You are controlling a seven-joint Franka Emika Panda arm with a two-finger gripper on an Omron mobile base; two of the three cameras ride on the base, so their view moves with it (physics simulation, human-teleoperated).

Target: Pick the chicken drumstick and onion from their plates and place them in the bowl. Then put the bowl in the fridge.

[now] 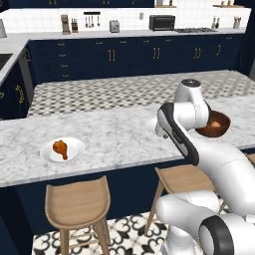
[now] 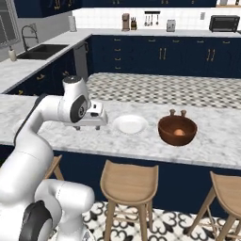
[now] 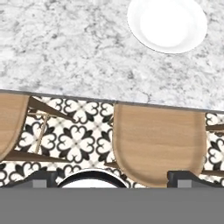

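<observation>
1. On the marble island counter (image 1: 114, 139), a white plate (image 1: 62, 150) sat toward the left end and carried the chicken drumstick (image 1: 61, 148), lying on its side.
2. Further right along the same counter stood the reddish-brown bowl (image 2: 177, 130), upright, with the onion (image 2: 179, 132) resting inside it.
3. Just beside the bowl lay a second white plate (image 2: 130, 124), bare of food; the hand view showed it too, well back from the counter's front edge.
4. The gripper (image 2: 88, 127) hung above the counter between the two plates, clear of both and touching nothing.
5. Its fingers (image 3: 41, 178) stood spread wide apart, with nothing between them.
6. Wooden stools (image 3: 158, 146) stood under the counter's overhang on a patterned tile floor (image 3: 76, 135).
7. Navy cabinets (image 1: 149, 57) with brass handles lined the far wall.
</observation>
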